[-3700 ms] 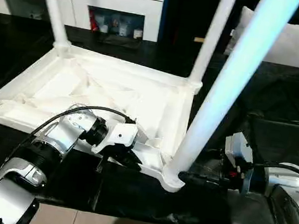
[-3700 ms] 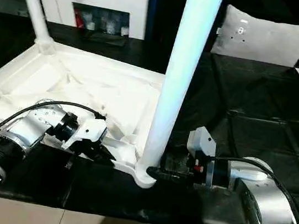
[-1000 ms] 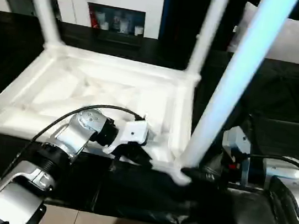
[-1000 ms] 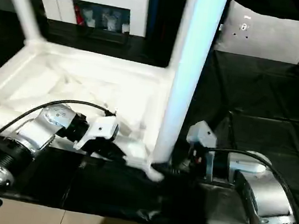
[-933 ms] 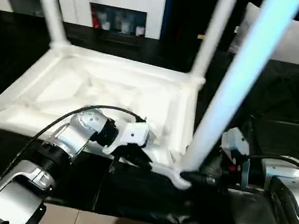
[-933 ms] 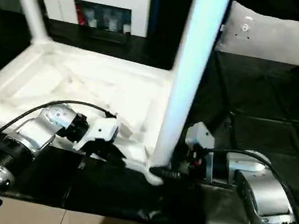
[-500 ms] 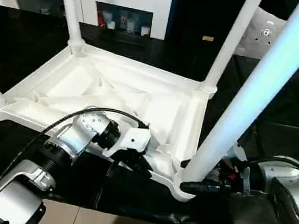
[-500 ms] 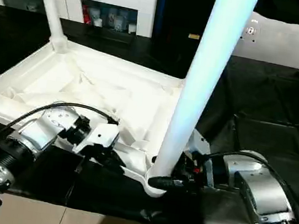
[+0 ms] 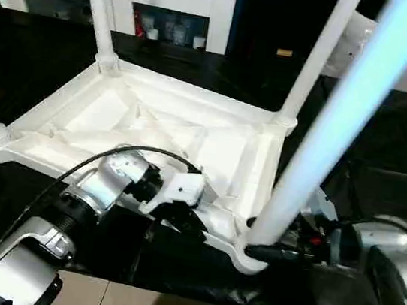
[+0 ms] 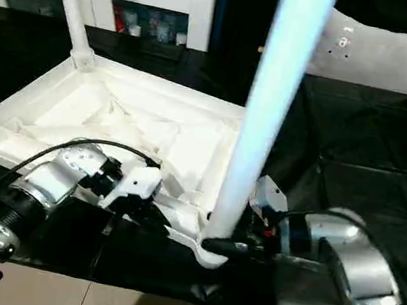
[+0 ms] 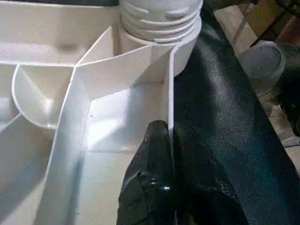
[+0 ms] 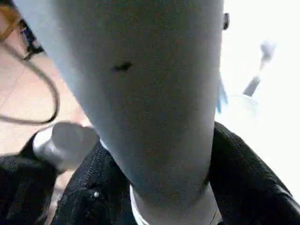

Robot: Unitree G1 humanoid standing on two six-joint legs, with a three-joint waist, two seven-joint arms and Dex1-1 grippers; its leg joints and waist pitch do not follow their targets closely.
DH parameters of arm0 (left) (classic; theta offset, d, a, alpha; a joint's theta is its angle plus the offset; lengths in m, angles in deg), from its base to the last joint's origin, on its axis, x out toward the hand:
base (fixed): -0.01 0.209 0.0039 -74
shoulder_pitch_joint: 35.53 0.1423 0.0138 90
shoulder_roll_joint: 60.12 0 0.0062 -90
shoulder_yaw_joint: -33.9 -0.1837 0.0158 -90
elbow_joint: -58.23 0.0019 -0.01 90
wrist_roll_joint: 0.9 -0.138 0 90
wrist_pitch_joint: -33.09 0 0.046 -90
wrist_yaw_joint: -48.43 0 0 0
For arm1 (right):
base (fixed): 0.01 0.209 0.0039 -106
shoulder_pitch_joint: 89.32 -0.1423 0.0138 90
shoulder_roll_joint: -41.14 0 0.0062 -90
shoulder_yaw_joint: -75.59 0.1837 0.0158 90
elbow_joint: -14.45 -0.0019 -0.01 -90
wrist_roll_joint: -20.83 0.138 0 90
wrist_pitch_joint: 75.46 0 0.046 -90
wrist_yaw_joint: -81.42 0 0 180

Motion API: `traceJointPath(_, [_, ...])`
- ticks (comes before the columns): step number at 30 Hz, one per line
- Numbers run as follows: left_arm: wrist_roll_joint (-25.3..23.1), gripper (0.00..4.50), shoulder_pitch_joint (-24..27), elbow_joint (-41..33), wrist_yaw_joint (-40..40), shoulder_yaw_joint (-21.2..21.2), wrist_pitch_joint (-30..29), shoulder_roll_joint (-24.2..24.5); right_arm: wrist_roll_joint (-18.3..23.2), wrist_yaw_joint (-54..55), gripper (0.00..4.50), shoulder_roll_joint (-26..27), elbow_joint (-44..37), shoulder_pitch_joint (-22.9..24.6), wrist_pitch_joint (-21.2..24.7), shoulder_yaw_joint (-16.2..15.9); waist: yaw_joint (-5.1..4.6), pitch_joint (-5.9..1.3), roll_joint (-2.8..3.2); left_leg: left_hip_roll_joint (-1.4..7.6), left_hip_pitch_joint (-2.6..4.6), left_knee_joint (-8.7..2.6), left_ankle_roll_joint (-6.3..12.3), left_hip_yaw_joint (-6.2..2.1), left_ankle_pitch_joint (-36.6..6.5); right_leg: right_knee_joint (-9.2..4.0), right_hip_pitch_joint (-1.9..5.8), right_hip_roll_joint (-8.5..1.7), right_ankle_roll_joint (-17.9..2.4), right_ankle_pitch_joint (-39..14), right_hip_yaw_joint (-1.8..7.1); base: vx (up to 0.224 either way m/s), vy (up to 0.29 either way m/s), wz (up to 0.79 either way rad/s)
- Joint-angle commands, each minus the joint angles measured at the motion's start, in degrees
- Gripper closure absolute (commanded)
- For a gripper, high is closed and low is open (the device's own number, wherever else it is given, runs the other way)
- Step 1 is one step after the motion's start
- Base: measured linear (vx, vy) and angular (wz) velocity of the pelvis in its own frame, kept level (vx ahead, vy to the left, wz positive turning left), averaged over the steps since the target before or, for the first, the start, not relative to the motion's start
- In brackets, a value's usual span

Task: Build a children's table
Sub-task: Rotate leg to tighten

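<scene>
The right gripper (image 9: 274, 251) has its two black fingers (image 12: 248, 187) closed around the base of the near leg (image 9: 336, 126), just above its corner socket. The left gripper (image 11: 161, 154) is pinched on the thin rim wall of the children's table (image 9: 191, 132). The table lies upside down on the black mat (image 9: 383, 170), legs standing up.

Near leg (image 9: 346, 112) motion-blurred, top cut off by frame edge; left claw (image 9: 192, 225) tips hidden behind table rim (image 9: 218, 234).
</scene>
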Motion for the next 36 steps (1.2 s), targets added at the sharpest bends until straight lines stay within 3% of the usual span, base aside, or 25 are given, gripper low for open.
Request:
traceJointPath(1, [0.1, 4.5, -0.7, -1.6, 10.1, 2.4, -7.1, -3.6, 2.7, 8.5, 2.39, 6.2, -1.8, 0.9, 3.7, -0.4, -0.63, -3.09, -0.77, 4.51, 1.07, -4.25, 4.79, -1.41, -5.3, -3.99, 1.87, -5.33, -16.4, -4.4, 2.42, 0.0, 0.0, 0.0])
traceJointPath(2, [0.3, 4.5, -0.7, -1.8, 10.6, 2.7, -7.9, -3.9, 2.6, 9.6, 2.39, 6.8, -1.8, 1.0, 3.9, -0.3, -0.98, -2.67, -0.47, 4.23, 1.07, -4.55, 2.97, -1.52, -8.3, -4.69, 1.67, -5.36, -15.6, -9.4, 2.45, 0.0, 0.0, 0.0])
traceJointPath(3, [0.7, 4.5, -0.7, -2.4, 11.8, 3.3, -9.6, -4.5, 1.8, 12.9, 2.39, 8.8, -1.3, 1.0, 4.3, 0.2, -1.23, -2.7, -0.8, 4.14, 1.2, -4.71, 1.57, -1.68, -9.5, -5.03, 1.87, -5.5, -14.4, -13.3, 2.52, 0.0, 0.0, 0.0])
traceJointPath(4, [0.7, 4.5, -0.6, -3.0, 12.9, 3.6, -10.8, -5.0, 1.2, 16.0, 2.39, 10.6, -0.8, 0.9, 4.7, 0.7, -1.68, -2.54, -0.86, 4.01, 0.73, -4.95, 0.95, -1.9, -9.8, -5.17, 2.06, -5.44, -13.2, -15.6, 2.46, 0.0, 0.0, 0.0])
traceJointPath(5, [0.7, 4.5, -0.7, -3.7, 15.3, 4.2, -12.9, -6.2, 0.0, 20.5, 2.39, 13.5, 0.0, 0.7, 5.2, 1.4, -2.22, -2.45, -0.81, 4.04, 0.81, -5.1, 0.5, -1.91, -10.3, -5.31, 1.74, -5.3, -12.4, -16.6, 2.53, 0.0, 0.0, 0.0])
traceJointPath(6, [0.7, 4.5, -0.7, -3.7, 15.3, 4.2, -12.9, -6.2, 0.0, 20.5, 2.4, 13.5, 0.0, 0.7, 5.2, 1.4, -2.59, -2.47, -0.75, 4.06, 0.8, -5.12, 0.3, -1.9, -10.6, -5.19, 1.68, -5.25, -12.5, -16.4, 2.6, 0.0, 0.0, 0.0])
traceJointPath(9, [0.2, 4.5, -1.1, -4.9, 22.0, 5.7, -17.5, -9.4, -2.5, 30.5, 2.41, 20.1, 2.0, -0.1, 6.4, 3.0, -3.77, -2.54, -0.89, 3.84, 0.42, -5.03, 0.85, -1.87, -8.6, -5.1, 1.83, -5.06, -12.9, -12.3, 2.54, 0.0, 0.0, 0.0])
traceJointPath(10, [0.2, 4.5, -1.1, -4.9, 22.0, 5.7, -17.5, -9.4, -2.5, 30.5, 2.42, 20.1, 2.0, -0.1, 6.4, 3.0, -3.94, -2.53, -0.76, 3.85, 0.58, -5.04, 0.79, -1.76, -8.6, -5.1, 1.56, -5.0, -13.2, -12.0, 2.56, 0.0, 0.0, 0.0])
traceJointPath(11, [-0.4, 4.5, -1.5, -5.5, 26.7, 6.8, -20.0, -11.9, -3.6, 36.8, 2.43, 24.0, 3.4, -1.1, 7.0, 4.2, -4.23, -2.7, -0.68, 3.79, 0.69, -4.86, 1.16, -1.74, -7.6, -5.14, 1.72, -5.08, -13.7, -10.7, 2.61, 0.0, 0.0, 0.0])
traceJointPath(18, [-2.7, 4.5, -2.3, -6.1, 39.1, 8.7, -23.3, -17.8, -6.3, 53.4, 2.43, 33.1, 8.3, -5.4, 7.5, 8.5, -4.72, -2.94, -0.48, 3.67, 0.63, -4.64, 3.49, -1.49, -2.9, -4.44, 2.1, -4.75, -15.8, 0.3, 2.59, 0.0, 0.0, 0.0])
traceJointPath(21, [-3.7, 4.5, -2.7, -6.4, 44.6, 9.0, -23.2, -20.9, -9.1, 61.7, 2.43, 37.3, 12.5, -8.2, 3.3, 11.3, -4.83, -2.75, -0.42, 3.66, 0.74, -4.77, 2.88, -1.46, -4.7, -4.89, 1.97, -4.88, -15.6, -2.3, 2.63, 0.0, 0.0, 0.0])
traceJointPath(22, [-4.0, 4.5, -2.9, -6.4, 45.8, 9.1, -23.1, -21.7, -10.1, 62.6, 2.08, 38.0, 13.1, -8.5, 1.5, 11.3, -4.96, -2.72, -0.56, 3.68, 0.63, -4.86, 2.53, -1.48, -5.2, -4.92, 2.05, -4.8, -15.3, -3.1, 2.65, 0.0, 0.0, 0.0])
traceJointPath(23, [-4.3, 4.5, -3.0, -6.3, 46.1, 9.1, -23.1, -21.9, -10.6, 62.8, 2.08, 38.2, 12.9, -8.5, 0.4, 11.2, -4.88, -2.72, -0.49, 3.74, 0.67, -4.86, 2.46, -1.48, -5.1, -4.91, 2.05, -4.83, -15.1, -3.0, 2.68, 0.0, 0.0, 0.0])
traceJointPath(24, [-4.3, 4.5, -3.0, -6.3, 46.2, 9.0, -23.1, -21.9, -10.7, 62.8, 1.73, 38.3, 12.8, -8.4, 0.3, 11.1, -4.8, -2.7, -0.49, 3.67, 0.68, -4.83, 2.65, -1.44, -4.8, -4.85, 2.12, -4.77, -14.7, -2.1, 2.71, 0.0, 0.0, 0.0])
traceJointPath(27, [-4.9, 4.5, -3.0, -6.4, 45.8, 8.5, -22.8, -21.1, -11.2, 62.8, 1.6, 38.0, 11.5, -7.5, -0.7, 10.9, -4.75, -2.65, -0.43, 3.69, 0.62, -4.89, 3.72, -1.43, -4.3, -4.73, 2.11, -4.74, -14.4, -0.1, 2.71, 0.0, 0.0, 0.0])
traceJointPath(31, [-5.0, 4.5, -2.1, -7.3, 44.4, 7.9, -22.2, -19.5, -12.4, 62.0, 1.21, 36.4, 10.3, -6.3, -3.2, 10.8, -4.65, -2.58, -0.38, 3.74, 0.57, -4.94, 3.81, -1.44, -4.7, -4.81, 2.15, -4.84, -14.1, -0.9, 2.74, 0.0, 0.0, 0.0])
traceJointPath(34, [-5.1, 4.5, -0.1, -8.3, 41.1, 7.0, -20.2, -16.7, -11.7, 57.3, 0.92, 33.0, 7.8, -3.9, -5.4, 11.0, -4.67, -2.72, -0.34, 3.81, 0.5, -4.87, 4.14, -1.51, -4.6, -4.64, 2.24, -4.81, -14.1, -0.1, 2.7, 0.0, 0.0, 0.0])
traceJointPath(35, [-4.6, 4.5, 1.3, -8.7, 37.3, 6.3, -17.9, -14.3, -12.0, 53.7, 0.84, 29.2, 6.8, -2.1, -7.1, 10.9, -4.62, -2.78, -0.34, 3.73, 0.24, -4.62, 5.1, -1.42, -2.9, -4.37, 2.49, -4.77, -14.2, 3.3, 2.77, 0.0, 0.0, 0.0])
traceJointPath(36, [-4.6, 4.5, 1.3, -8.7, 37.3, 6.3, -17.9, -14.3, -12.0, 53.7, 0.76, 29.2, 6.8, -2.1, -7.1, 10.9, -4.55, -2.9, -0.37, 3.65, 0.21, -4.52, 5.53, -1.46, -2.4, -4.27, 2.55, -4.75, -14.1, 4.4, 2.72, 0.0, 0.0, 0.0])
